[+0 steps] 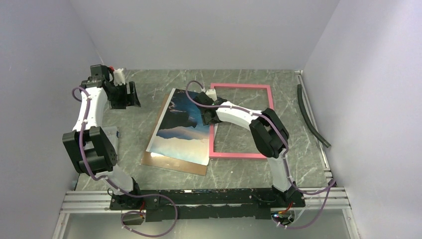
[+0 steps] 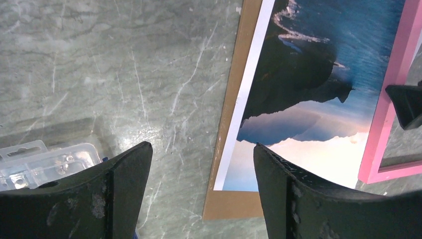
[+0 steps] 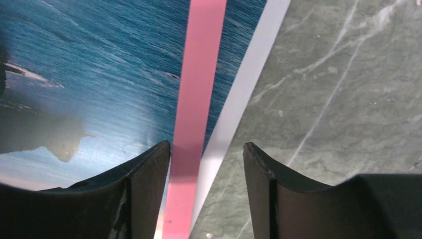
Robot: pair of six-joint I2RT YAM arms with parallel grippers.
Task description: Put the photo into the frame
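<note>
A narrow pink frame (image 3: 199,74) rail crosses the glossy photo (image 3: 89,64). Right pincer (image 3: 206,144) straddles it, jaws apart. The left pincer (image 2: 202,145) gapes empty.

Nothing here you can read, no legible lettering, number, logo or sign on the photo (image 1: 181,127) beneath the right jaws, the frame (image 1: 241,155) between them, the brown board (image 1: 174,165), the worktop (image 1: 149,87) under the left jaws
</note>
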